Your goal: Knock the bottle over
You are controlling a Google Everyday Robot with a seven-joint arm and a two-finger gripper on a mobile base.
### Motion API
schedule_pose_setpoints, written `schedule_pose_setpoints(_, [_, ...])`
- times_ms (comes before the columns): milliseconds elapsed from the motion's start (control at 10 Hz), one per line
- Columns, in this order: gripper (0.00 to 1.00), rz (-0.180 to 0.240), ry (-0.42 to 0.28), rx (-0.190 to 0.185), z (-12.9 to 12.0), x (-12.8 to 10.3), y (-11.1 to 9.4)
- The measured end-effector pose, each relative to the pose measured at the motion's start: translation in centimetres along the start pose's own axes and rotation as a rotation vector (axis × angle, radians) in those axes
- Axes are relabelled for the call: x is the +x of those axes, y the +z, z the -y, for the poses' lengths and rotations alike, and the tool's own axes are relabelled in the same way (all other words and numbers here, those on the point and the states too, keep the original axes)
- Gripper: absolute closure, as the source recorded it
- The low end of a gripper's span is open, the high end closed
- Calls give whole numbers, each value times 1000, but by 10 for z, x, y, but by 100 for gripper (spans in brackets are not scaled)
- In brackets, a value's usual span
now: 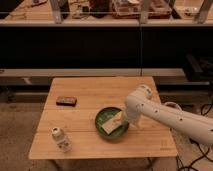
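The bottle (60, 139) is small and whitish with a round white cap and a dark-patterned label. It stands near the front left corner of the wooden table (90, 100), tilted a little. My white arm reaches in from the right. My gripper (121, 121) is over the green bowl (104, 118) at the table's middle front, well to the right of the bottle and apart from it.
A pale flat piece (112, 123) lies in the green bowl. A flat dark rectangular object (66, 101) lies on the table's left side. Dark shelving with benches runs behind the table. Cables lie on the floor at the right.
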Motion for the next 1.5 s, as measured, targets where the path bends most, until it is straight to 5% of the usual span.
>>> schedule_pose_setpoints(1100, [22,0,0,2,1,0,-1])
schedule_pose_setpoints(1300, [40,34,-58,93,39,-20,-17])
schedule_pose_setpoints(1500, [60,81,-153,253,94,-58,-49])
